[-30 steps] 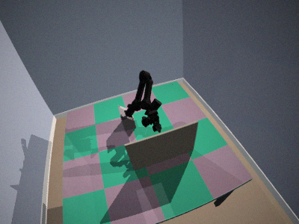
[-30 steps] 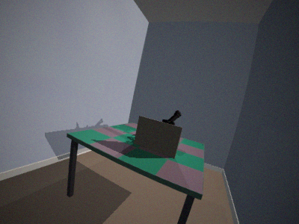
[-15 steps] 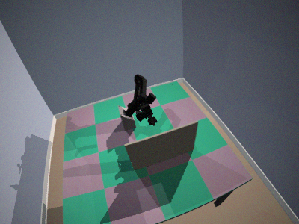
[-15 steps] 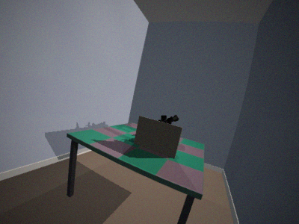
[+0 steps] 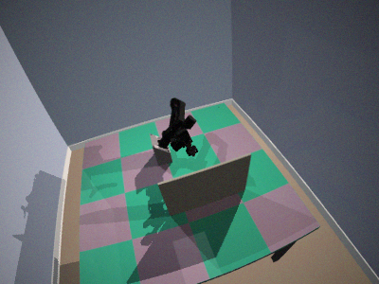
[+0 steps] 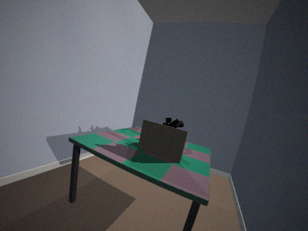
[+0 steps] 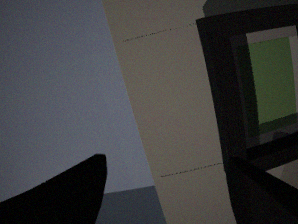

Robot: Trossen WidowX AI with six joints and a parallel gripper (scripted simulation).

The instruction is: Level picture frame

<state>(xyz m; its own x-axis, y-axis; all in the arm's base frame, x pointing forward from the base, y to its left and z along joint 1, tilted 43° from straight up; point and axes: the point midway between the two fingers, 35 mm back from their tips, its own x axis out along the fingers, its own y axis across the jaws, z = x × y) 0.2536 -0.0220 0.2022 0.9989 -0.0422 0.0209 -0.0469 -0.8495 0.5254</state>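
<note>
Gripper (image 7: 166,196) jaws stand apart with nothing between them; in the wrist view the two dark fingers sit at the bottom corners with pale wall panel (image 7: 166,96) showing in the gap. Picture frame (image 7: 249,79), dark border around a green picture, hangs on that panel at upper right, tilted in this view; true lean unclear since the camera itself is rolled. The right finger overlaps the frame's lower corner in the picture; contact can't be judged. Top view: arm (image 5: 177,128) crouched behind the upright panel (image 5: 208,186) on the checkered table (image 5: 109,256).
</note>
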